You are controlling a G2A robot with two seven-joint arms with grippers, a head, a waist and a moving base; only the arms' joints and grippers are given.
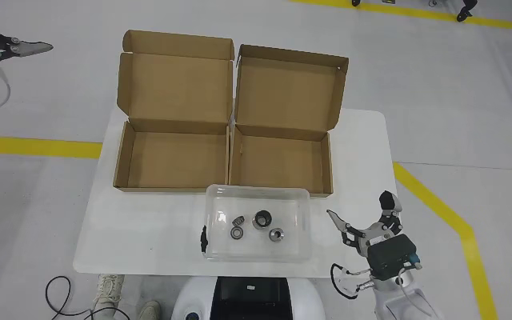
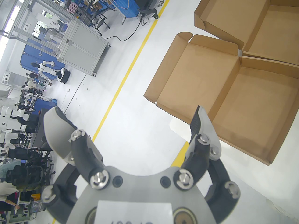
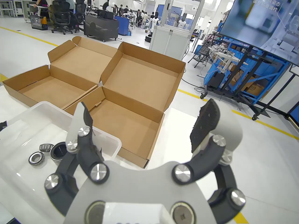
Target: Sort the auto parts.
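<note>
The auto parts (image 1: pixel 262 218), some metal rings, lie in the clear bin (image 1: pixel 300 240) on the desk (image 1: pixel 360 160) just before two open boxes (image 1: pixel 172 160), probably their sorting places, while the right gripper (image 3: pixel 146 103) beside the bin and the left gripper (image 2: pixel 127 113) out over the floor have fingers wide, empty.

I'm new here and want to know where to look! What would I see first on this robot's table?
Two big brown cardboard boxes stand open and empty, side by side at the table's far side. Right in front of them sits a clear plastic bin with a few shiny metal rings in it. The right gripper hangs open by the table's near right corner, beside the bin.
</note>
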